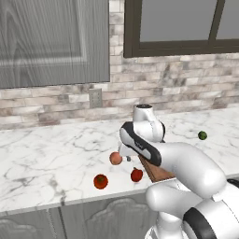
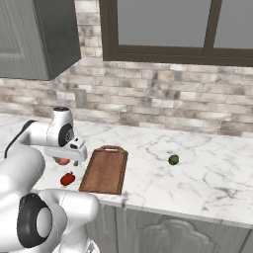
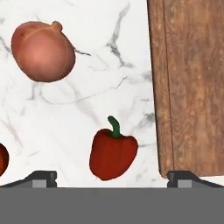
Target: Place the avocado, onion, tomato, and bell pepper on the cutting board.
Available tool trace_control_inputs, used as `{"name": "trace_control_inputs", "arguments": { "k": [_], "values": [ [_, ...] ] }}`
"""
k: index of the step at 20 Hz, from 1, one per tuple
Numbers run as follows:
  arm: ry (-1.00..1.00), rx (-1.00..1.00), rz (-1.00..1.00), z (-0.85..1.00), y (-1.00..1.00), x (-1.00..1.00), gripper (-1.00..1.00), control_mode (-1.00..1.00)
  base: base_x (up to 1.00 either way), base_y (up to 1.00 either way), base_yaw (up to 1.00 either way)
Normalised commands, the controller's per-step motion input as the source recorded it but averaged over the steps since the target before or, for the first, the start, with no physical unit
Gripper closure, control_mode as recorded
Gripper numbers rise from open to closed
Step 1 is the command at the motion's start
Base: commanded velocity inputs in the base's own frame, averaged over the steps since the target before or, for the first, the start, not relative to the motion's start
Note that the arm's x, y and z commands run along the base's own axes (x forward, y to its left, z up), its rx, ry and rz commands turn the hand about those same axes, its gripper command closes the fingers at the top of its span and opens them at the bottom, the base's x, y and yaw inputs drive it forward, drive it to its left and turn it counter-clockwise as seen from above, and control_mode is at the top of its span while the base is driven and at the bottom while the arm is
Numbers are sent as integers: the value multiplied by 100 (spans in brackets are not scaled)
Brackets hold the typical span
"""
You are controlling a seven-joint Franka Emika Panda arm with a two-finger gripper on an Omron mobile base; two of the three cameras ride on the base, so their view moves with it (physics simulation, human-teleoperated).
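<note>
- We see our end effector [image 3: 111,175] released, fingers spread wide, hovering above the bell pepper [image 3: 113,152].
- The onion [image 3: 42,51] and tomato [image 1: 100,181] lie on the bench [image 1: 46,158] left of the cutting board [image 2: 105,169].
- The avocado [image 2: 173,159] sits well right of the board.

I see the cutting board [image 2: 105,170] bare on the counter. Left of it lie the bell pepper [image 3: 113,153], onion [image 3: 43,51] and tomato [image 1: 100,181], apart. The avocado [image 2: 173,159] sits well right.
</note>
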Motion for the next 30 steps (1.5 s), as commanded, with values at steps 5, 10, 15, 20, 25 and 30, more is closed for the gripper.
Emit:
{"name": "trace_control_inputs", "arguments": {
  "k": [5, 10, 15, 20, 25, 30],
  "values": [
    [0, 0, 0, -27, 0, 0, -100, -100, 0, 0, 0],
    [0, 0, 0, -27, 0, 0, -100, -100, 0, 0, 0],
    [0, 0, 0, -26, 0, 0, -100, -100, 0, 0, 0],
    [1, 0, 0, -22, 0, 0, -100, -100, 0, 0, 0],
    [0, 0, 0, -20, 0, 0, -100, -100, 0, 0, 0],
    [0, 0, 0, -19, 2, -1, -100, -100, 0, 0, 0]
  ]
}}
